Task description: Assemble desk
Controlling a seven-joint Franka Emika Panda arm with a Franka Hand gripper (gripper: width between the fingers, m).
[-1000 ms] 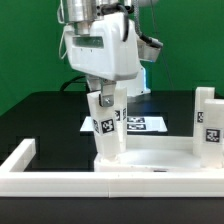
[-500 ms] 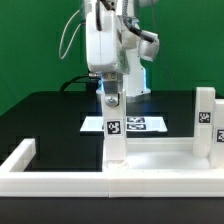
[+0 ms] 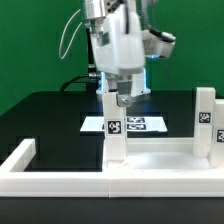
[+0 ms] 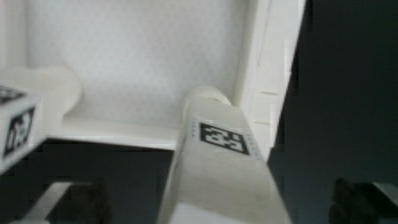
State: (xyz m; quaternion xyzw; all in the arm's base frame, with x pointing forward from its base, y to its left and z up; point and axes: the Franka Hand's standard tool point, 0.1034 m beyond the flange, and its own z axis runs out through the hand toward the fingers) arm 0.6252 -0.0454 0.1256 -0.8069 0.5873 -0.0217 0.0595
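The white desk top (image 3: 160, 160) lies flat with its rim up. One leg block (image 3: 115, 135) stands upright in it, near the corner on the exterior view's left, with a tag on its face. A second leg (image 3: 206, 120) stands at the exterior view's right. My gripper (image 3: 120, 97) hangs at the top of the first leg. In the wrist view that leg (image 4: 222, 150) runs between my two dark fingers (image 4: 71, 200), with a gap on each side. The gripper (image 4: 217, 205) is open. The second leg (image 4: 27, 110) and the desk top (image 4: 143, 60) show there too.
A long white bar with an arm running back at its left end lies across the front, against the desk top. The marker board (image 3: 145, 123) lies flat on the black table behind the leg. A green wall stands behind.
The leg went from tilted in my grip to standing upright. My hand has since turned about its axis and shifted slightly toward the exterior view's right, with the fingers off the leg.
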